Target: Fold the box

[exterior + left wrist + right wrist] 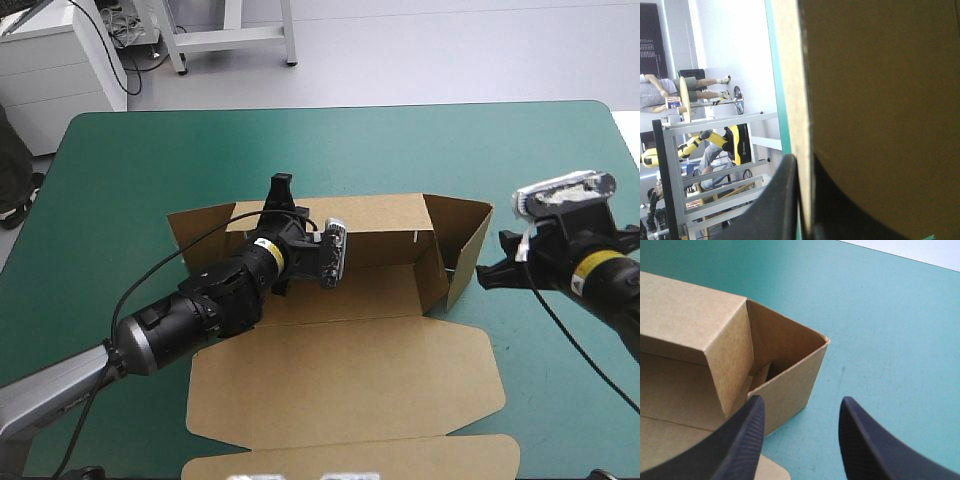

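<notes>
The brown box [340,385] lies at the middle of the teal-green table, its lid flat toward the near edge. Its back wall [385,215] and right side wall [467,245] stand raised, and a flap [195,230] spreads at the left end. My left gripper [281,192] reaches over the tray and is shut on the back wall's top edge; in the left wrist view that gripper [802,162] pinches the board [880,100] between its black fingers. My right gripper [492,275] stands open just outside the right wall. In its own view the right gripper [800,432] faces the box corner [785,375].
Bare teal-green cover [420,150] stretches beyond the box to the far edge and along the right side [890,330]. A white cabinet [60,70] and a white frame [230,35] stand on the floor past the far edge.
</notes>
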Motion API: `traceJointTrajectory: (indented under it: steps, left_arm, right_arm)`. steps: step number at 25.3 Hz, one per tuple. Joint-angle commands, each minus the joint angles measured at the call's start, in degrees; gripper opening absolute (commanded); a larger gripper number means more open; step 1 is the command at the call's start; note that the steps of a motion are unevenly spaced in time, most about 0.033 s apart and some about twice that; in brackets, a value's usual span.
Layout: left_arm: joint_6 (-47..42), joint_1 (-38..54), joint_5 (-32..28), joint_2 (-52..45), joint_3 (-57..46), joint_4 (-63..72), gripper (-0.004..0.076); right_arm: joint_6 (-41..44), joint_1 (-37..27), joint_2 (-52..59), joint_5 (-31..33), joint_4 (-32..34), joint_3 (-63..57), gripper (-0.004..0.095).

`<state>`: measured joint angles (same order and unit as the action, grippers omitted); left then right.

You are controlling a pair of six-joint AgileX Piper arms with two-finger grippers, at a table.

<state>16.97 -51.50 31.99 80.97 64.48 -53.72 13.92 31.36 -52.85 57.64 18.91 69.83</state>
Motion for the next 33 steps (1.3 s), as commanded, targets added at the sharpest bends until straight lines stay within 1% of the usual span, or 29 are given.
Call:
traceJointTrajectory:
  steps: [1, 3, 5, 7, 11, 14, 16, 19, 24, 26, 30, 31, 33]
  left_arm:
    - [-2.9, -0.1, 3.0, -1.8, 1.2, 0.2, -0.0007]
    - [-3.8, -0.1, 3.0, -1.8, 1.2, 0.2, -0.0007]
    - [-4.1, -0.1, 3.3, -1.8, 1.2, 0.2, -0.0008]
    - [-5.3, -0.1, 3.5, -1.8, 1.2, 0.2, -0.0008]
    - [-6.5, -0.1, 3.5, -1.8, 1.2, 0.1, -0.0008]
    - [-6.8, -0.1, 3.5, -1.8, 1.2, 0.2, -0.0008]
    - [-6.9, -0.1, 3.5, -1.8, 1.2, 0.2, -0.0008]
    - [-6.9, -0.1, 3.5, -1.8, 1.2, 1.1, -0.0008]
    - [-7.6, -0.1, 3.2, -1.8, 1.2, 1.5, -0.0008]
    - [-7.6, -0.1, 2.4, -1.8, 1.2, 1.5, -0.0008]
    - [-9.0, -0.1, 0.2, -1.8, 1.2, 1.5, -0.0008]
    - [-9.0, -0.1, 0.2, -1.8, 1.2, 1.5, -0.0008]
    - [-9.0, -0.1, 0.6, -1.8, 1.2, 1.5, -0.0008]
  right_arm:
    - [-1.0, -1.7, -4.4, -2.4, 2.1, 5.7, 0.0418]
    - [-2.0, -3.8, -6.8, -2.4, 1.1, 7.6, 0.0415]
    - [-4.1, -6.6, -9.6, -2.4, -1.5, 9.6, 0.0414]
    - [-8.9, -10.7, -12.5, -2.5, -7.8, 11.7, 0.0414]
    - [-20.0, -19.3, -18.4, -2.4, -23.7, 15.5, 0.0414]
    - [-25.7, -22.7, -22.9, -1.7, -30.8, 17.9, 0.0414]
    - [-27.9, -23.5, -25.6, -1.1, -32.8, 19.8, 0.0413]
    - [-29.8, -23.5, -30.4, 1.0, -33.0, 23.5, 0.0413]
    - [-32.7, -23.5, -39.4, 1.7, -32.8, 31.8, 0.0413]
    - [-33.4, -23.5, -42.4, 4.4, -32.8, 34.0, 0.0413]
    - [-36.2, -23.5, -44.6, 13.1, -32.6, 34.4, 0.0413]
    - [-36.7, -23.5, -44.6, 14.2, -32.5, 34.4, 0.0413]
    - [-36.4, -23.5, -44.2, 14.2, -32.3, 34.2, 0.0413]
